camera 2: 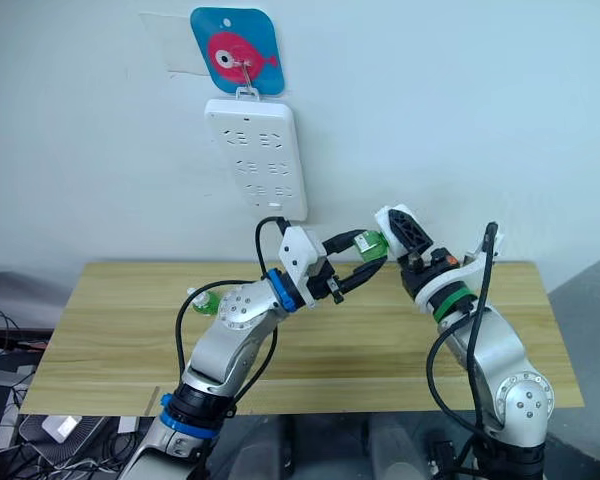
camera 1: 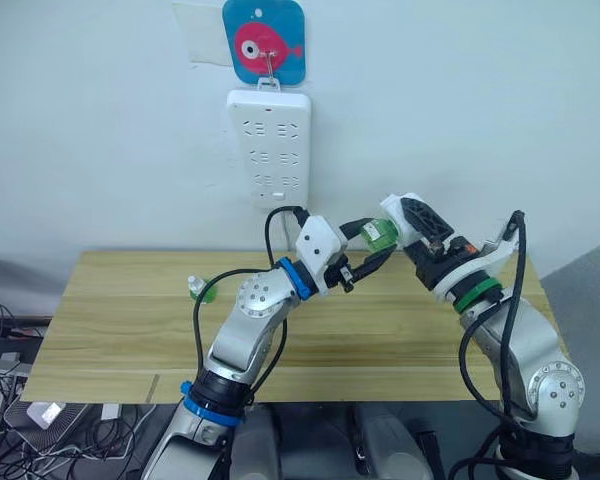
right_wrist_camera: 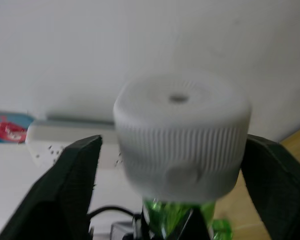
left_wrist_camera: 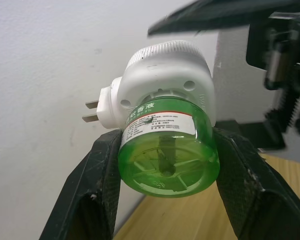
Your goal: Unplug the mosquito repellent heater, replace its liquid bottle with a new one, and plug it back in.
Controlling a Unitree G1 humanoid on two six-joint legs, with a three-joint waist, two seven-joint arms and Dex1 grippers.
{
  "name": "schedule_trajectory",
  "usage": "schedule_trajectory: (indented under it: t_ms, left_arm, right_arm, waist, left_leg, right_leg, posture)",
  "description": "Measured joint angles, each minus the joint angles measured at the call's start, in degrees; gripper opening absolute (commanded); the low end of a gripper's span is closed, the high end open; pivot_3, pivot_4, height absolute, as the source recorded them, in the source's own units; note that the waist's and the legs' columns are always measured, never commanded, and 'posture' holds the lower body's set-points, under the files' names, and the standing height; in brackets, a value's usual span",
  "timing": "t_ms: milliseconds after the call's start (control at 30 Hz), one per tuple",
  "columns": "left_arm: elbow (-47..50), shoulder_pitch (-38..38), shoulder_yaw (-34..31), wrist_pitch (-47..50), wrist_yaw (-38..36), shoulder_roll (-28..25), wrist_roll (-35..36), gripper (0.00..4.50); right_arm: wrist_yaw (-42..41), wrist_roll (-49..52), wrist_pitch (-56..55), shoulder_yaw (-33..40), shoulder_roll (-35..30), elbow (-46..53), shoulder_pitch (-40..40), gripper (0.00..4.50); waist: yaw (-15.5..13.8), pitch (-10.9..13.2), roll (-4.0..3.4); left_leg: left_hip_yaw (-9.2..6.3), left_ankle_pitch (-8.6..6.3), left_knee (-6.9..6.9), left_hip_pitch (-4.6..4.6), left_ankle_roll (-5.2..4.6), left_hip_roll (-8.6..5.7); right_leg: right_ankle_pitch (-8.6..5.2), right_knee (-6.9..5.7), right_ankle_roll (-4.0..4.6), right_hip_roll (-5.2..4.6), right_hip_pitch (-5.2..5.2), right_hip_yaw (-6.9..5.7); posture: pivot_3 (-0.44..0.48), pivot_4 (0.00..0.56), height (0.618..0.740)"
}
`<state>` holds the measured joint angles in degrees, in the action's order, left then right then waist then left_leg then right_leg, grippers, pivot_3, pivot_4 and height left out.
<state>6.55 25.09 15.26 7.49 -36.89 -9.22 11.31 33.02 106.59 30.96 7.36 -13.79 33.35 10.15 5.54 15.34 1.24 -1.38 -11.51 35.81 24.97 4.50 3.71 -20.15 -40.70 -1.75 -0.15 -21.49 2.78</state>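
Head view: both hands (camera 1: 365, 250) (camera 1: 398, 224) raised, left gripping heater (left_wrist_camera: 165, 80).

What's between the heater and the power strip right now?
Nothing visible. The heater is held up in the air between both tools, below and to the right of the power strip, with bare wall between them and its sockets free.

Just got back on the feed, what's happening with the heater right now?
The heater is unplugged and held in the air between both arms, below the power strip. The left gripper is clamped on the green bottle still seated in the heater, and the right gripper brackets the heater's white body. A capped green bottle lies on the table.
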Motion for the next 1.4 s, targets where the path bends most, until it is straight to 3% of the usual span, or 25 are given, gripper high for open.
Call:
schedule_trajectory:
  t_ms: [100, 233, 367, 600, 1000, 1133, 1200, 1400]
  left_arm:
    - [-0.09, 1.29, -0.03, -1.76, -4.15, -2.86, 0.18, 2.31]
    - [-0.54, 2.51, 0.24, -4.28, -10.37, -5.69, 0.97, 2.31]
    - [-2.53, 2.55, 0.98, -6.86, -15.82, -7.51, 1.53, 2.31]
    - [-1.86, 2.02, 1.11, -8.46, -18.91, -8.3, 3.14, 2.31]
    - [-0.02, 0.55, 1.9, -10.66, -19.85, -8.75, 2.41, 2.31]
    - [0.0, 0.55, 2.33, -10.95, -19.83, -8.57, 2.06, 2.31]
    - [0.11, 0.57, 2.29, -11.21, -19.77, -8.63, 2.02, 2.31]
    - [0.74, 0.54, 2.35, -10.5, -19.79, -8.64, 2.27, 2.31]
  right_arm:
    - [-5.25, 4.1, 6.43, 0.38, -5.53, -3.49, 0.48, 4.42]
    - [-16.15, 5.01, 20.55, 3.44, -9.54, -16.87, 6.73, 4.42]
    - [-30.73, 4.96, 38.38, 3.98, -21.03, -32.52, 14.44, 4.42]
    - [-45.43, 4.92, 54.44, -2.03, -33.0, -50.28, 25.5, 4.42]
    - [-53.18, 4.89, 58.92, -11.42, -38.53, -53.41, 29.96, 4.42]
    - [-53.17, 4.78, 58.44, -12.32, -38.77, -54.03, 29.98, 3.63]
    - [-53.23, 4.61, 58.47, -12.71, -39.23, -54.23, 29.98, 3.01]
    - [-54.49, 4.33, 58.76, -13.09, -39.68, -54.2, 29.98, 3.01]
  waist:
    - [-0.02, 0.0, 0.0]
    - [0.1, 0.0, 0.0]
    - [-0.44, 0.03, -0.02]
    - [-0.73, 0.03, -0.01]
    - [-1.03, 0.03, -0.01]
    - [-1.07, 0.03, -0.01]
    - [-1.08, 0.03, -0.01]
    - [-1.1, 0.03, -0.01]
  left_leg:
    - [-0.01, 0.0, 0.02, -0.05, -0.01, 0.01]
    - [0.02, 0.0, 0.11, -0.06, -0.01, 0.01]
    - [0.05, -0.01, 0.1, -0.05, -0.03, 0.0]
    - [0.07, -0.19, 0.08, 0.04, -0.34, 0.02]
    - [0.01, -0.32, 0.12, 0.27, -0.55, 0.03]
    - [0.01, -0.32, 0.12, 0.28, -0.56, 0.03]
    - [0.01, -0.32, 0.12, 0.28, -0.56, 0.03]
    - [0.01, -0.32, 0.13, 0.28, -0.56, 0.03]
  right_leg:
    - [0.0, -0.02, 0.0, 0.01, 0.06, -0.03]
    - [0.0, -0.09, 0.01, 0.01, 0.06, 0.0]
    - [0.0, -0.01, 0.01, 0.0, 0.06, 0.0]
    - [0.01, 0.32, 0.01, 0.01, 0.12, 0.01]
    - [0.01, 0.67, 0.01, -0.01, 0.15, -0.15]
    - [0.01, 0.67, 0.01, -0.02, 0.14, -0.15]
    - [0.01, 0.67, 0.01, -0.02, 0.14, -0.16]
    - [0.01, 0.67, 0.01, -0.02, 0.14, -0.16]
  posture:
    - [-0.18, 0.237, 0.74]
    - [-0.165, 0.248, 0.74]
    - [-0.151, 0.259, 0.74]
    - [-0.13, 0.264, 0.74]
    - [-0.116, 0.262, 0.74]
    - [-0.116, 0.259, 0.74]
    - [-0.113, 0.256, 0.74]
    - [-0.112, 0.254, 0.74]
